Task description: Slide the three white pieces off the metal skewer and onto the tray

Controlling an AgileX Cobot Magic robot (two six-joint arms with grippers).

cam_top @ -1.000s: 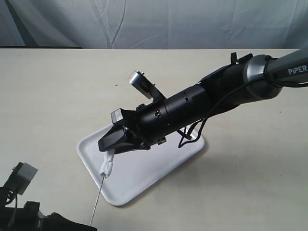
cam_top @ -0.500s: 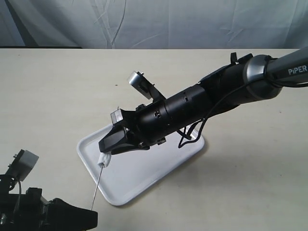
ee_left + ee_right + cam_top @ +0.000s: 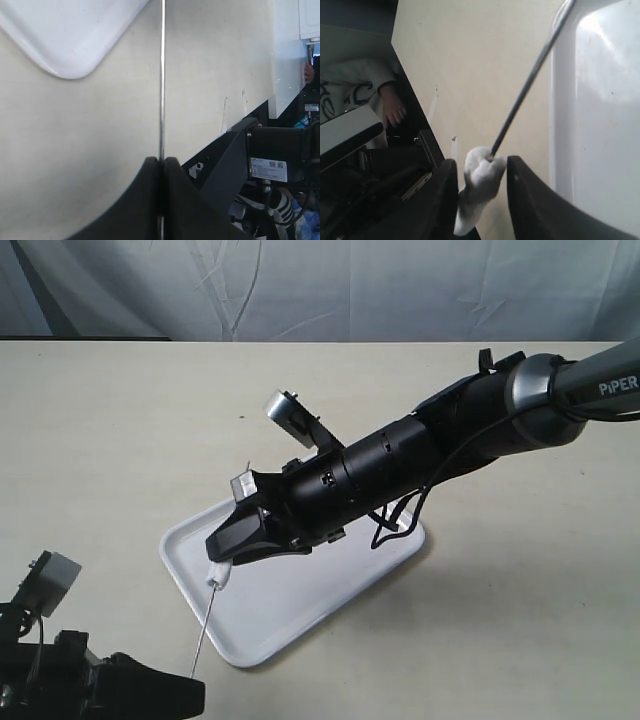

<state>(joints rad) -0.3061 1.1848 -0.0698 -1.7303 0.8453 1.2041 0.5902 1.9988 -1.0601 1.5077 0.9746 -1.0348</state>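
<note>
The white pieces (image 3: 481, 179) are bunched into one lump partway along the metal skewer (image 3: 530, 82); I cannot count them apart. My right gripper (image 3: 482, 161) holds the lump between its fingers, pressed against one finger, with a thin gap at the other. In the exterior view that gripper (image 3: 225, 552) hangs over the near-left rim of the white tray (image 3: 330, 590), with the pieces (image 3: 217, 573) just below it. From there the skewer (image 3: 203, 630) slants down to my left gripper (image 3: 194, 682). The left gripper (image 3: 162, 160) is shut on the skewer (image 3: 162, 75).
The tray's rounded corner (image 3: 70, 45) lies beside the skewer in the left wrist view. The right arm (image 3: 430, 450) stretches low across the tray from the upper right. Beige tabletop (image 3: 120, 430) surrounds the tray; a grey cloth backdrop (image 3: 320, 285) hangs behind.
The white pieces hung lower and longer below the right gripper a second ago; now they are bunched up tight at its jaws. The left gripper has moved only a little.
</note>
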